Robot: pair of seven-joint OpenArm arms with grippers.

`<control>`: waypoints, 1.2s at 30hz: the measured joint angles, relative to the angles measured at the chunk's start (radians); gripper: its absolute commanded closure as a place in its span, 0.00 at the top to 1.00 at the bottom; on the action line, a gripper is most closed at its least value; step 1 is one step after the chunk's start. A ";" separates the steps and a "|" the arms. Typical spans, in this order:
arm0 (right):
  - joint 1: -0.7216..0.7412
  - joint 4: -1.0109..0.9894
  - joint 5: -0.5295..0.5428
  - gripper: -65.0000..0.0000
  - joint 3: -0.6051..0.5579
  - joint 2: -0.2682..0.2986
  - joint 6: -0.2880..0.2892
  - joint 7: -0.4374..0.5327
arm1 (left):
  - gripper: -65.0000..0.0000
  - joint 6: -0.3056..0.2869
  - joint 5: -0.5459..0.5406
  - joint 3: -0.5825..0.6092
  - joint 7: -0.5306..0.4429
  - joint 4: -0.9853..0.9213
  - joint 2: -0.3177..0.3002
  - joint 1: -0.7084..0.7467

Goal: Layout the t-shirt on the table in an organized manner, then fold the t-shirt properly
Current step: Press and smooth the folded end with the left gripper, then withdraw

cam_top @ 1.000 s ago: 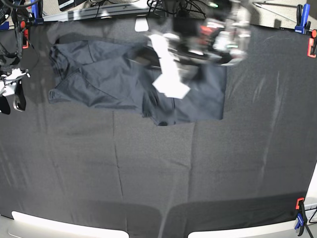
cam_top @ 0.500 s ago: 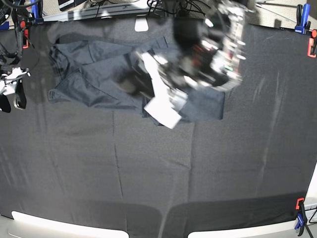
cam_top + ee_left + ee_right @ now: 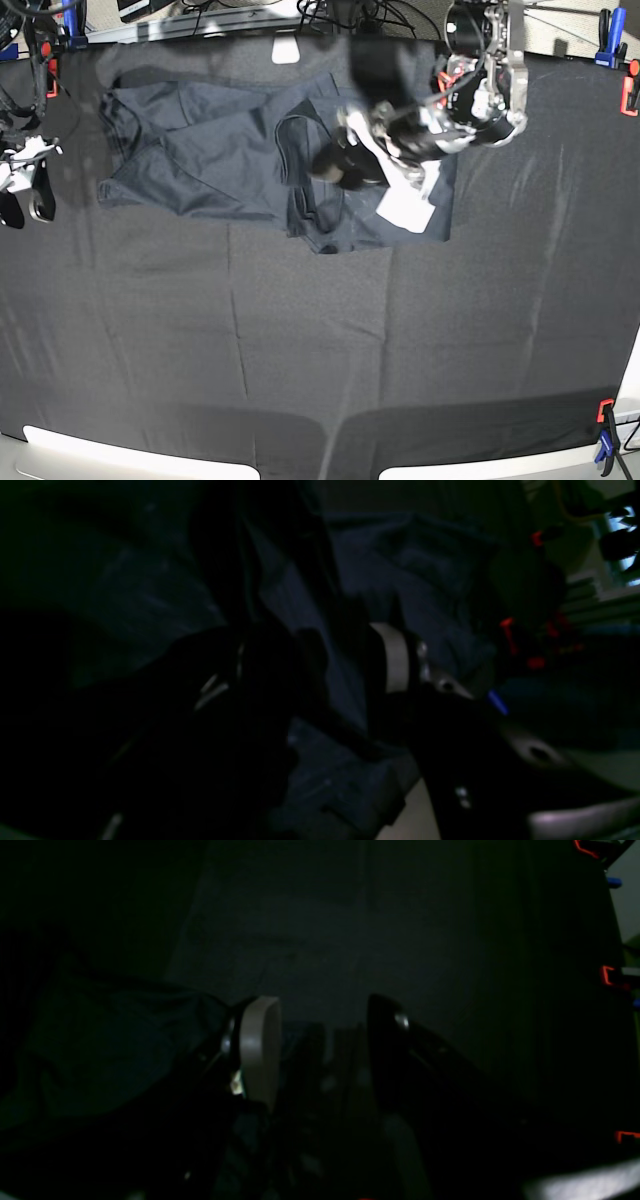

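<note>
In the base view, at about 9 o'clock on the far left edge, the right gripper (image 3: 25, 200) hangs over the left part of the table (image 3: 300, 340), well apart from the garment. Its wrist view shows the two fingers (image 3: 260, 1050) spread wide with bare black cloth between them and nothing held; a dark fold of fabric lies off to their left.

Moving right, the t-shirt (image 3: 210, 150) lies rumpled on the table in the upper half of the base view, from roughly 10 o'clock across to about 1 o'clock. Its left part is creased into overlapping folds, and its lower hem runs uneven, dipping to a point near 12 o'clock below the middle of the garment.

Further right, at about 1 o'clock, the left gripper (image 3: 340, 165) reaches down over the right part of the t-shirt, with the arm's white and metal links above it toward the back edge. The left wrist view is very dark: grey-blue cloth (image 3: 425, 580) fills the frame around the fingers (image 3: 397, 662), and a strip of it seems to pass between them, but I cannot tell whether they are closed on it.

At the far right, orange-and-blue clamps (image 3: 608, 30) sit on the table's back edge at about 2 o'clock.
</note>
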 measured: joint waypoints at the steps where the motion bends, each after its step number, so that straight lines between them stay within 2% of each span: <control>1: 0.000 0.000 0.000 0.42 0.000 0.000 0.000 -0.007 | 0.43 0.000 0.000 0.023 0.000 0.000 -0.001 0.000; 4: 0.000 0.000 -0.001 0.42 0.000 0.000 0.000 -0.018 | 0.43 -0.001 0.000 0.108 -0.021 0.000 0.006 -0.001; 7: 0.000 0.000 -0.001 0.42 0.000 0.000 0.000 -0.018 | 0.43 -0.004 0.071 0.171 -0.072 0.000 0.007 -0.001; 9: 0.000 0.000 -0.001 0.42 0.000 0.000 0.000 -0.018 | 0.43 0.011 0.082 0.198 -0.098 0.000 0.004 -0.001; 13: 0.000 0.000 -0.002 0.42 0.000 0.000 0.000 -0.018 | 0.43 0.015 0.074 0.238 -0.104 0.000 0.003 -0.012; 15: 0.000 0.000 -0.001 0.42 0.000 0.000 0.000 -0.018 | 0.43 0.008 0.028 0.238 -0.101 0.000 0.001 -0.035; 17: 0.000 0.000 -0.002 0.42 0.000 0.000 0.000 -0.018 | 0.43 -0.005 -0.031 0.221 -0.095 0.010 0.001 -0.071; 20: 0.000 0.000 0.002 0.42 0.000 0.000 0.000 -0.018 | 0.43 -0.006 -0.057 0.160 -0.082 0.087 0.002 -0.118; 23: 0.000 0.000 0.002 0.42 0.000 0.000 0.000 -0.018 | 0.43 -0.007 -0.007 0.073 -0.066 0.132 0.002 -0.122; 30: 0.000 0.000 0.002 0.42 0.000 0.000 0.000 -0.018 | 0.43 -0.001 -0.001 -0.098 -0.029 0.122 0.003 -0.032; 34: 0.000 0.000 0.002 0.42 0.000 0.000 0.000 -0.018 | 0.43 -0.001 0.000 -0.102 -0.040 0.115 0.004 0.016; 36: 0.000 0.000 0.002 0.42 0.000 0.000 0.000 -0.018 | 0.43 -0.020 -0.001 -0.074 -0.056 0.085 0.004 0.029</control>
